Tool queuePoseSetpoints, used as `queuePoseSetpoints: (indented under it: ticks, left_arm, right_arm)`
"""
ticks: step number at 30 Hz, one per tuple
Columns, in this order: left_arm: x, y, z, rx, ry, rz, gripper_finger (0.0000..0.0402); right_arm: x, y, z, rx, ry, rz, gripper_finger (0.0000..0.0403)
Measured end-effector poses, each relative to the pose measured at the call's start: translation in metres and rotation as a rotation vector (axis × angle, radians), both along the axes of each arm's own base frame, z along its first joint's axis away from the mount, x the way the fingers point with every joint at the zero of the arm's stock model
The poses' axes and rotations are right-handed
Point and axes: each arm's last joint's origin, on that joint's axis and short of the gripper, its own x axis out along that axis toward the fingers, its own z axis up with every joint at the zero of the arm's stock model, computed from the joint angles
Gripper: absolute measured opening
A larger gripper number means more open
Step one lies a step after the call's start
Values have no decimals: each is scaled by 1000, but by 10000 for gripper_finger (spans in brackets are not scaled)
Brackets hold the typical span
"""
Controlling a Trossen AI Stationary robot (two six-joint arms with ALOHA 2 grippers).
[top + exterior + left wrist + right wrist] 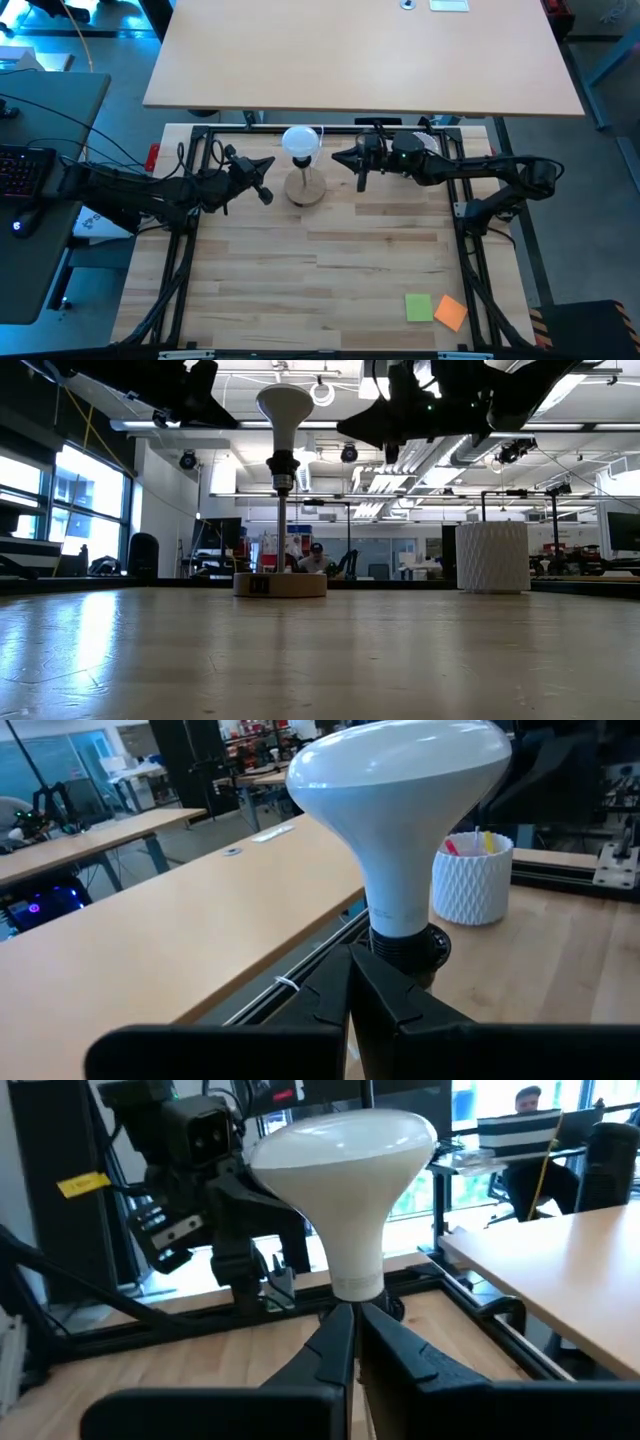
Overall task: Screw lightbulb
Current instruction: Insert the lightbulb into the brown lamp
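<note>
The white lightbulb stands upright with its narrow base in the black socket post of the round wooden stand, near the table's far edge. It also shows in the left wrist view and the right wrist view. My left gripper is shut and hangs just left of the bulb, at about its height. My right gripper is shut and hangs just right of the bulb. A gap shows between each gripper and the bulb.
A white ribbed cup with coloured contents stands at the far right of the table, under my right arm. A green sticky note and an orange one lie near the front right corner. A second table stands beyond the far edge.
</note>
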Motion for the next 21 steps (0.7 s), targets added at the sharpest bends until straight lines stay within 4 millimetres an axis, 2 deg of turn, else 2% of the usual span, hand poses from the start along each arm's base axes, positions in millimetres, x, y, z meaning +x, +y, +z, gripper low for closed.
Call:
queuePoseSetpoints:
  ticks: [21]
  left_arm:
    - [0, 0, 0, 1, 1, 0, 1]
  right_arm:
    - [0, 1, 0, 47, -6, 37, 16]
